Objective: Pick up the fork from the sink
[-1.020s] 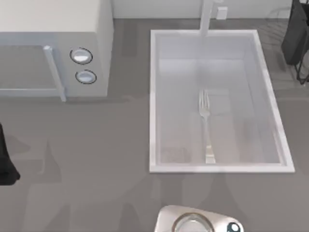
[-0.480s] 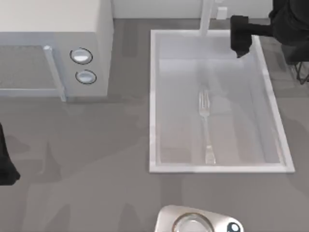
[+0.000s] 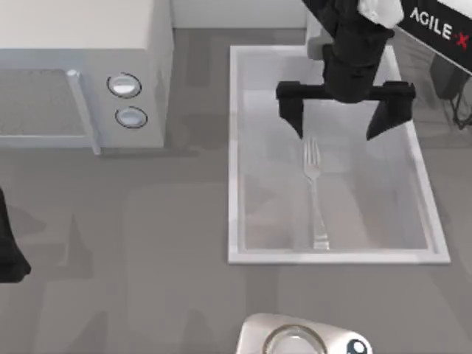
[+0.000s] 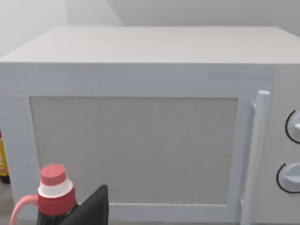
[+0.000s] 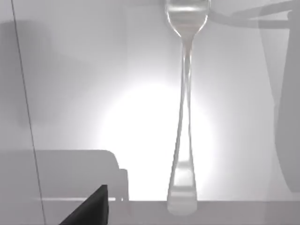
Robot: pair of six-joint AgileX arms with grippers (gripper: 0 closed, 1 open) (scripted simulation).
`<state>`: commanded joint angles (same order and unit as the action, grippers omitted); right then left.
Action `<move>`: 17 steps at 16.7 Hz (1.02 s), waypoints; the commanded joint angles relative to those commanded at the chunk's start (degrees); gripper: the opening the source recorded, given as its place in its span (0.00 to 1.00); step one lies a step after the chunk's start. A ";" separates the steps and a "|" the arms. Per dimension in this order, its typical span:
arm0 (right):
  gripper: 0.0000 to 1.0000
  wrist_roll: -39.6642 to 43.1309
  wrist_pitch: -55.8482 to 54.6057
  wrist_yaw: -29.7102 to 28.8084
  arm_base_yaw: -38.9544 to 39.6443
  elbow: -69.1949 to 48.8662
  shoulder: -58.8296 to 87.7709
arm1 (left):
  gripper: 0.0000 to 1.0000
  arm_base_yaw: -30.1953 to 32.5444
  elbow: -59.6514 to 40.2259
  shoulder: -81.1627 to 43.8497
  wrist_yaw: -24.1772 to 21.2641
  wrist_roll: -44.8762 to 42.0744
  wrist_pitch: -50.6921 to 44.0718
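Two black fingers [image 3: 297, 118] spread wide on right gripper [image 3: 341, 127], holding nothing, above sink [image 3: 234, 155]. Fork [image 3: 313, 193] flat on sink bottom at 6 o'clock from gripper, tines toward it. Left arm [image 3: 9, 251] parked at table's 9 o'clock edge, near microwave [image 3: 85, 51].

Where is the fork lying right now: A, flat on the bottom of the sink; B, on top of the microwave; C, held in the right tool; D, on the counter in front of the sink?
A: the fork lies flat inside the sink, with the open right tool above its tines.
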<state>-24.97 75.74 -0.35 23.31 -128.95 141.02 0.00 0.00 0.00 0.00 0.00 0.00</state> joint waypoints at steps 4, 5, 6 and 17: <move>1.00 -0.37 2.05 -0.04 0.72 -3.93 4.07 | 1.00 0.00 0.00 0.00 0.00 0.00 0.00; 1.00 -0.37 2.05 -0.04 0.72 -3.93 4.07 | 1.00 0.00 0.00 0.00 0.00 0.00 0.00; 1.00 -0.37 2.05 -0.04 0.72 -3.93 4.07 | 1.00 0.00 0.00 0.00 0.00 0.00 0.00; 1.00 -0.43 -16.99 -0.13 0.65 7.69 10.64 | 1.00 0.00 0.00 0.00 0.00 0.00 0.00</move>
<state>-25.40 58.75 -0.48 23.95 -121.26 151.65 0.00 0.00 0.00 0.00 0.00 0.00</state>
